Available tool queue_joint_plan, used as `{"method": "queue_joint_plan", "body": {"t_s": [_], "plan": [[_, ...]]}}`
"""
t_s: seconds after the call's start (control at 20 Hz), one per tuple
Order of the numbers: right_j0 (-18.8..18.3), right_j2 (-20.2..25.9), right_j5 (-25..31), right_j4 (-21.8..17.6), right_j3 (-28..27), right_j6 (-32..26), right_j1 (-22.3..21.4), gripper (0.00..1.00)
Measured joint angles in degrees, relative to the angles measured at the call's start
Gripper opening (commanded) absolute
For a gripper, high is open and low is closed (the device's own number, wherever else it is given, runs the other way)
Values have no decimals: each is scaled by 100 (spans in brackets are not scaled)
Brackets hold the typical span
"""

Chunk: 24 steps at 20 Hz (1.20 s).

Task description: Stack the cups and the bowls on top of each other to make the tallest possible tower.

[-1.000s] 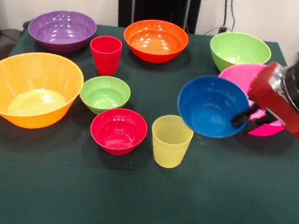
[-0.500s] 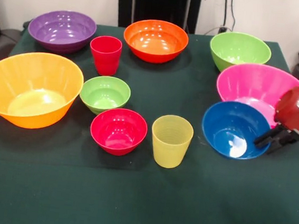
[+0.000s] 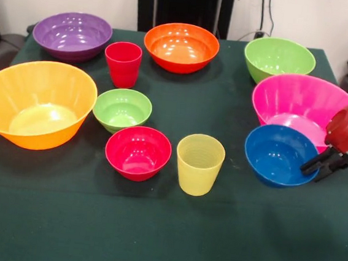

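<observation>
My gripper [image 3: 314,170] comes in from the right edge and is shut on the right rim of the small blue bowl [image 3: 276,156]. The bowl is held level, low above the table, right in front of the large pink bowl [image 3: 297,102]. The yellow cup [image 3: 199,164] stands upright alone at the centre front, left of the blue bowl. The red cup [image 3: 122,64] stands upright at the back left. The small red bowl [image 3: 138,152] and the small green bowl [image 3: 122,109] sit left of the yellow cup. Nothing is stacked.
The large orange-yellow bowl [image 3: 35,102] is at the left edge. The purple bowl [image 3: 72,34], orange bowl [image 3: 181,46] and medium green bowl [image 3: 279,58] line the far side. The green tablecloth [image 3: 164,234] is bare along the front.
My gripper has carried the blue bowl from tilted in the air near the yellow cup down and to the right, to a level position in front of the pink bowl.
</observation>
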Motion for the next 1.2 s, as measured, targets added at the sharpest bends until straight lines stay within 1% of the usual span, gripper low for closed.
{"method": "queue_joint_plan", "body": {"t_s": [0.2, 0.65, 1.2], "plan": [[15, 12, -91, -2, 167, 0, -47, 0], [-13, 28, -97, -1, 476, 0, -199, 0], [-14, 36, -97, -1, 662, 0, -337, 0]]}}
